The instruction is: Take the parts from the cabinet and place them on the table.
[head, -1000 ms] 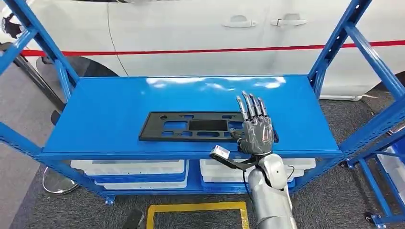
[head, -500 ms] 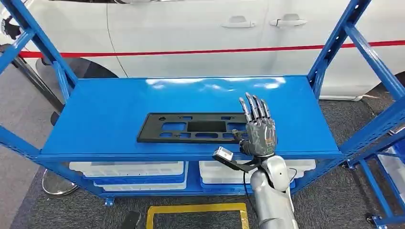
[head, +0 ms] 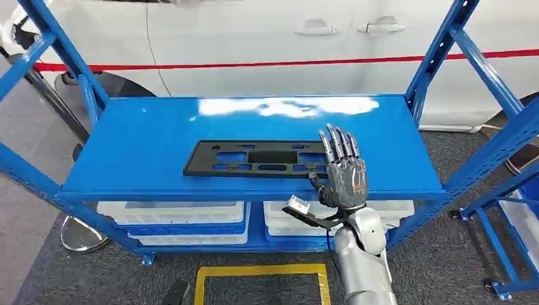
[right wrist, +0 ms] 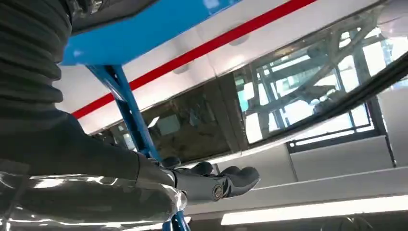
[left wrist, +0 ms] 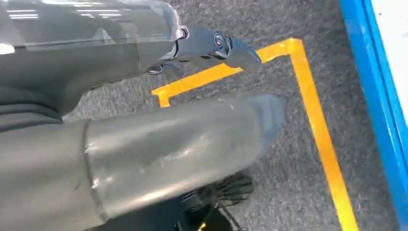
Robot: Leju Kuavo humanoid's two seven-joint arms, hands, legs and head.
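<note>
1. One black plastic part (head: 254, 159), a flat frame with cut-out windows, is being shown lying flat at the centre of the top blue shelf (head: 140, 146) of the cabinet, its long side running from 9 to 3 o'clock.

2. One right hand (head: 343, 171) is being seen in the head view at the part's 3 o'clock end, raised above the shelf's front edge with its fingers (head: 335, 145) stretched straight and slightly spread toward 12 o'clock, nothing gripped; whether the thumb is touching the part's edge cannot be told.

3. The part's 3 o'clock end is being hidden behind that hand.

4. One left hand (left wrist: 144, 115) is being seen in the left wrist view, hanging over grey carpet, its thick thumb and darker fingers lying apart with nothing between them.

5. Four white bins (head: 171, 216) are being counted on the lower shelf, stacked in two pairs, one pair toward 7 o'clock and one toward 5 o'clock; their contents are being hidden by the shelf above.

6. One yellow floor marking (head: 264, 274) is being cut off at 6 o'clock by the frame's edge.

7. One white car (head: 267, 38) with a red stripe is standing behind the cabinet at 12 o'clock, cropped at the frame's edges, with two door handles being made out.
</note>
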